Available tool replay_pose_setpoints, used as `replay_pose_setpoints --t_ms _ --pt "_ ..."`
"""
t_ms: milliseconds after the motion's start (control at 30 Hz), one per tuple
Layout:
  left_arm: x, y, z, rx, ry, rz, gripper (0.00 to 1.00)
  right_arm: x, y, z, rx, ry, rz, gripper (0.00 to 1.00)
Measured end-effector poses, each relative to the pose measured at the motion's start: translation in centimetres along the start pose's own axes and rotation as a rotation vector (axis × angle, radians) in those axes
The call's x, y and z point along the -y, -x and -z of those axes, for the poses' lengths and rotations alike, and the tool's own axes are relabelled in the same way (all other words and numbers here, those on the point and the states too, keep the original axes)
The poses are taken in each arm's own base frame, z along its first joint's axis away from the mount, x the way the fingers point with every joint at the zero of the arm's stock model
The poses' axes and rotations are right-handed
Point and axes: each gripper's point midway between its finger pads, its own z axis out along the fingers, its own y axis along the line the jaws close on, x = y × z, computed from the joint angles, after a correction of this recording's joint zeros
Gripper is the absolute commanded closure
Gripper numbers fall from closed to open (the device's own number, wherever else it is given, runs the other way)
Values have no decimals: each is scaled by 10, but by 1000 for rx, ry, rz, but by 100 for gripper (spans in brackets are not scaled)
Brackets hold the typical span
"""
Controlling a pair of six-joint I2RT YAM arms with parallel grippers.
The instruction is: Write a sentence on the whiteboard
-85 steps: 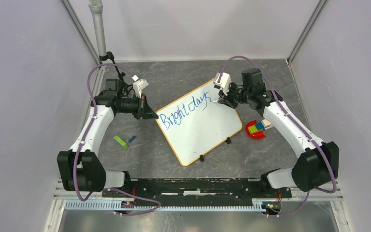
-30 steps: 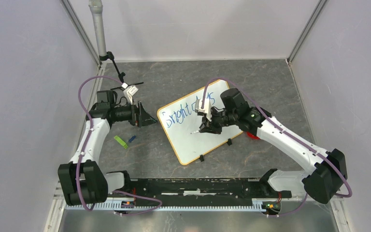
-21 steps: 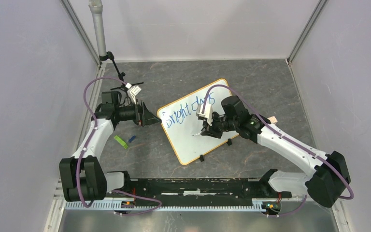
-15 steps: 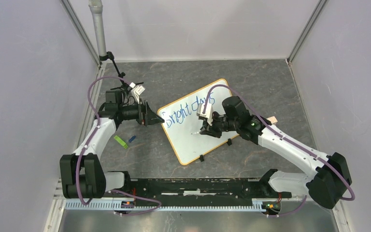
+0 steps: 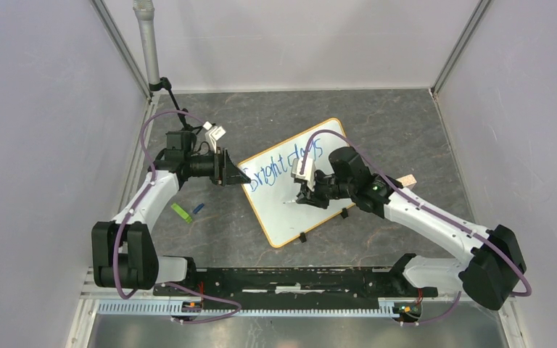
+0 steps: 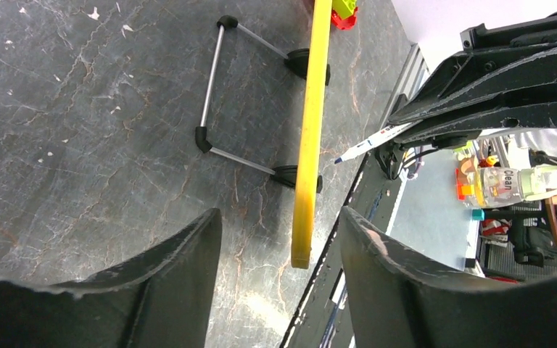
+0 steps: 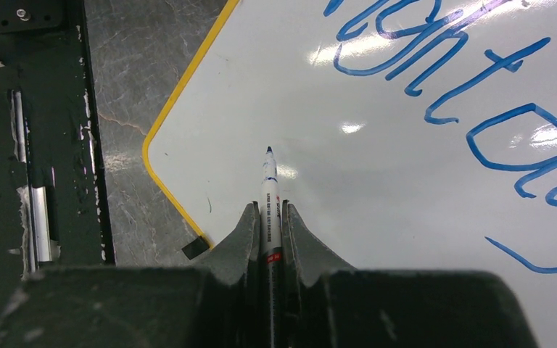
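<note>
Right end effector (image 7: pixel 269 208) pinching marker (image 7: pixel 269 177), tip over whiteboard (image 7: pixel 406 217) beside sentence (image 7: pixel 435 80), left end effector (image 6: pixel 281 212) spread astride its yellow edge

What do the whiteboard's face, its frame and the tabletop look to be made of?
Whiteboard: glossy coated sheet, maybe melamine or painted steel; bright glare spots on it. Frame: yellow, probably plastic; even matte colour, rounded corners. Tabletop: dark grey with marble-like veins, possibly stone or printed laminate; dull sheen.
</note>
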Motion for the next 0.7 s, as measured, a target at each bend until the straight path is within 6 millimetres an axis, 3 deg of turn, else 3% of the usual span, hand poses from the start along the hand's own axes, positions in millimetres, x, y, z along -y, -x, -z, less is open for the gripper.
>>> replay_pose_setpoints --t_ms 400,700 --pt "-2 -3 -2 -12 -2 18 65 7 -4 -6 -2 -36 18 100" --pt "3 -4 -2 -16 -24 17 83 -2 -2 -10 0 -13 19 100"
